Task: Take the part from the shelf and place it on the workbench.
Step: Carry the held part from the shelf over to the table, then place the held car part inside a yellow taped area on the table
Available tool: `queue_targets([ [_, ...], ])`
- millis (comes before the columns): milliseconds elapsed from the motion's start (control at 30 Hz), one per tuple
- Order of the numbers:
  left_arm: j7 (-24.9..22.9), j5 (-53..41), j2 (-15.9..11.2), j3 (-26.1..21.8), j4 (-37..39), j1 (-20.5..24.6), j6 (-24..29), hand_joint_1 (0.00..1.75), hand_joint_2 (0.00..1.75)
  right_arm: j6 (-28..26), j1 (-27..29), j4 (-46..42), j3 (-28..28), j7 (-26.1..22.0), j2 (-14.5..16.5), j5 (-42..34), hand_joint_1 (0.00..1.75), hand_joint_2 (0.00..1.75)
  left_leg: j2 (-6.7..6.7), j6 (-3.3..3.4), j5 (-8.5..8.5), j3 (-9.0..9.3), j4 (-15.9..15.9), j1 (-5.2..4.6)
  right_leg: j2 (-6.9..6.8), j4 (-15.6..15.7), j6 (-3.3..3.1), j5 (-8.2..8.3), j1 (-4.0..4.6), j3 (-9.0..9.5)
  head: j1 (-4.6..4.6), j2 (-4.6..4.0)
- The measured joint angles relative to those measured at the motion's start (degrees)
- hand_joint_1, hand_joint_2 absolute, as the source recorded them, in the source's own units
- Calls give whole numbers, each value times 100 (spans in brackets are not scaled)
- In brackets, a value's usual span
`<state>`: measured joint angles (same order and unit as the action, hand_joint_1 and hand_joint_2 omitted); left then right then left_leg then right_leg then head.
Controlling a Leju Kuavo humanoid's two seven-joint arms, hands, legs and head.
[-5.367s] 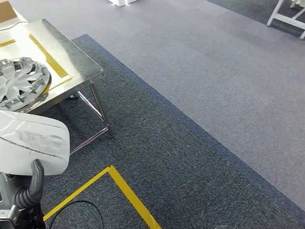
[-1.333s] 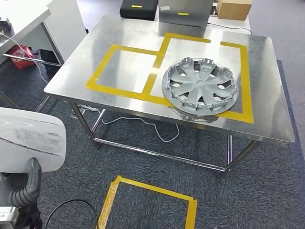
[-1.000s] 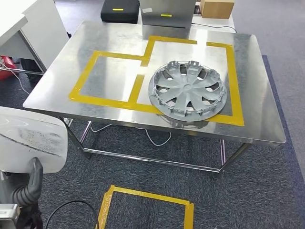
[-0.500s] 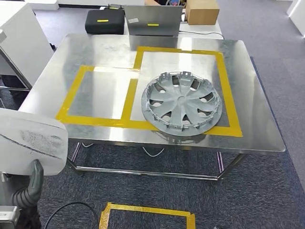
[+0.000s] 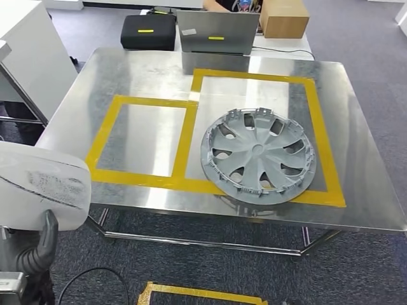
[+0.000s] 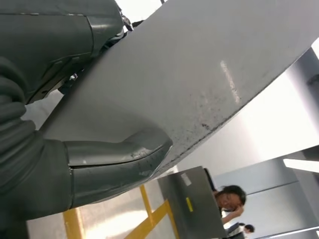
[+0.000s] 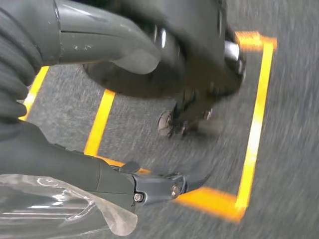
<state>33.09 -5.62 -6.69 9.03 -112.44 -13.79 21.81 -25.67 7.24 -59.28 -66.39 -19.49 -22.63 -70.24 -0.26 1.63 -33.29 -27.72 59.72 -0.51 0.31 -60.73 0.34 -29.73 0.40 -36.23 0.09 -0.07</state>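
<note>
Dark grey carpet runs under a steel workbench (image 5: pixel 355 171) marked with two yellow tape rectangles; a silver hubcap (image 5: pixel 259 155) lies flat in the rectangle on our right, its near rim over the front strip of tape. Behind the bench we see a black case (image 5: pixel 146 32), an open laptop (image 5: pixel 218 33) and a cardboard box (image 5: pixel 284 18), with a person at the far edge cut off by the frame.

Our left hand (image 5: pixel 35 251) sits low at the left, in front of the bench and short of it, gripping a white panel part (image 5: pixel 43 190). Much of this part is cut off by the frame's edge, so we cannot make out its full shape. From the wrist, the thumb (image 6: pixel 112 162) presses flat against the part's grey face, and the fingers on the other side are mostly hidden.

Our right hand (image 7: pixel 94 114) hangs above the carpet and a yellow taped square (image 7: pixel 255 124). Its thumb and fingers stand apart, holding nothing, though that picture is blurred.
</note>
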Motion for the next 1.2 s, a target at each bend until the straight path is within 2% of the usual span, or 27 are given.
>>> queue_targets([
  [67,-1,-2,-2,2,-2,-10,-5,175,175,-8,6,-3,-21,-20,-8,-25,0,175,1,-66,2,86,62,3,3,147,-61,56,-24,200,8,-1],
  [100,1,-2,-5,3,-3,-6,-10,175,175,-10,2,-2,-28,-33,-10,-40,0,175,3,-97,-21,56,191,7,-2,206,-80,72,-43,323,-4,-1],
  [133,1,-2,-11,4,-5,2,-17,175,175,-10,-9,-1,-33,-46,-13,-59,0,175,5,-133,-90,-47,422,18,5,259,-92,75,-63,439,-13,-1],
  [233,-1,-23,-36,7,-5,9,-70,175,175,7,-44,1,-69,-67,-15,-129,0,175,8,-238,-493,-650,1289,83,70,328,-101,0,-89,602,-30,0],
  [267,-1,-42,-46,9,-4,5,-93,175,175,14,-51,2,-91,-73,-15,-149,0,175,8,-257,-548,-798,1384,106,104,333,-92,-43,-101,651,-32,0],
  [300,-2,-66,-57,10,-4,6,-109,175,175,18,-57,3,-110,-79,-15,-161,0,175,7,-272,-466,-871,1315,128,148,334,-77,-92,-116,708,-31,0],
  [333,-3,-84,-68,12,-4,6,-118,175,175,19,-65,4,-130,-85,-15,-170,0,175,-1,-292,-228,-871,1080,149,200,334,-50,-144,-133,776,-32,0],
  [367,-4,-96,-78,14,-3,6,-120,175,175,19,-75,5,-149,-90,-15,-175,0,175,-46,-315,117,-830,738,171,253,337,-17,-197,-149,814,-35,0],
  [400,-7,-103,-87,15,1,4,-121,175,175,18,-88,7,-166,-93,-15,-179,0,175,-135,-332,365,-801,447,189,308,324,20,-244,-162,869,-36,-1],
  [433,-12,-105,-96,17,4,1,-122,175,175,17,-106,8,-180,-96,-15,-183,0,175,-217,-332,484,-777,231,193,365,309,64,-285,-172,869,-43,-1],
  [467,-17,-106,-103,19,8,-5,-122,175,175,17,-117,10,-191,-97,-15,-188,0,175,-288,-308,548,-774,130,192,416,295,108,-323,-179,844,-45,-1],
  [500,-21,-106,-107,21,10,-6,-123,175,175,17,-124,13,-198,-98,-14,-190,0,175,-311,-270,504,-776,131,183,468,290,147,-352,-185,845,-45,-1],
  [533,-25,-108,-110,22,9,0,-123,175,175,17,-125,13,-204,-99,-15,-191,0,175,-277,-221,516,-755,110,180,513,302,189,-375,-188,815,-45,0],
  [567,-25,-109,-111,24,8,10,-122,175,175,17,-120,14,-209,-99,-16,-191,0,175,-230,-179,576,-732,85,186,484,296,220,-405,-188,817,-38,0],
  [633,-29,-117,-111,25,7,31,-123,175,175,15,-134,14,-217,-99,-20,-191,0,175,-110,-109,584,-677,14,195,267,49,263,-559,-174,692,-13,0],
  [667,-37,-121,-112,25,7,33,-125,175,175,14,-147,14,-220,-99,-21,-197,0,175,-45,-79,575,-656,-6,187,129,-255,278,-705,-168,521,-2,0],
  [700,-45,-125,-113,25,7,32,-127,175,175,13,-160,14,-221,-102,-21,-208,0,175,11,-50,558,-642,-14,174,47,-634,291,-860,-163,293,8,0],
  [733,-55,-129,-113,24,7,31,-131,175,175,13,-166,15,-223,-106,-21,-223,0,175,60,-32,539,-629,-16,162,20,-996,301,-969,-162,63,7,0],
  [767,-63,-133,-114,25,7,31,-138,175,175,13,-164,16,-231,-114,-21,-242,0,175,95,-20,518,-611,-15,152,11,-1225,304,-980,-162,-107,8,0],
  [800,-69,-137,-114,27,7,30,-146,175,175,14,-158,19,-242,-127,-21,-260,0,175,117,-18,497,-587,-15,146,8,-1246,300,-874,-161,-173,8,0],
  [833,-78,-139,-114,28,7,29,-155,175,175,14,-151,21,-255,-142,-21,-278,0,175,130,-24,476,-555,-15,142,4,-1042,288,-665,-158,-123,8,0],
  [867,-87,-140,-114,30,7,28,-166,175,175,14,-148,24,-269,-159,-21,-295,0,175,139,-34,456,-521,-16,140,-7,-675,267,-410,-156,20,10,0],
  [933,-110,-142,-116,31,7,27,-194,175,175,11,-163,28,-297,-195,-22,-320,0,175,143,-74,421,-472,-11,122,-41,-8,224,-98,-134,302,5,0],
  [967,-123,-145,-123,31,7,24,-208,175,175,10,-174,30,-309,-210,-22,-332,0,175,141,-96,409,-463,-7,111,-52,161,209,-46,-125,387,1,0],
  [1000,-135,-150,-132,31,7,19,-219,175,175,9,-185,31,-320,-226,-22,-341,0,175,139,-91,406,-461,-4,100,-56,212,210,-46,-118,418,-2,0],
  [1100,-185,-178,-159,33,7,6,-245,175,175,8,-200,32,-350,-269,-21,-381,0,175,137,-41,425,-451,-24,95,-44,233,223,-7,-122,442,-4,0],
  [1200,-289,-269,-214,31,7,5,-288,175,175,8,-212,36,-383,-309,-21,-432,0,175,137,-76,449,-422,-76,97,-40,232,200,-9,-118,443,-6,0],
])
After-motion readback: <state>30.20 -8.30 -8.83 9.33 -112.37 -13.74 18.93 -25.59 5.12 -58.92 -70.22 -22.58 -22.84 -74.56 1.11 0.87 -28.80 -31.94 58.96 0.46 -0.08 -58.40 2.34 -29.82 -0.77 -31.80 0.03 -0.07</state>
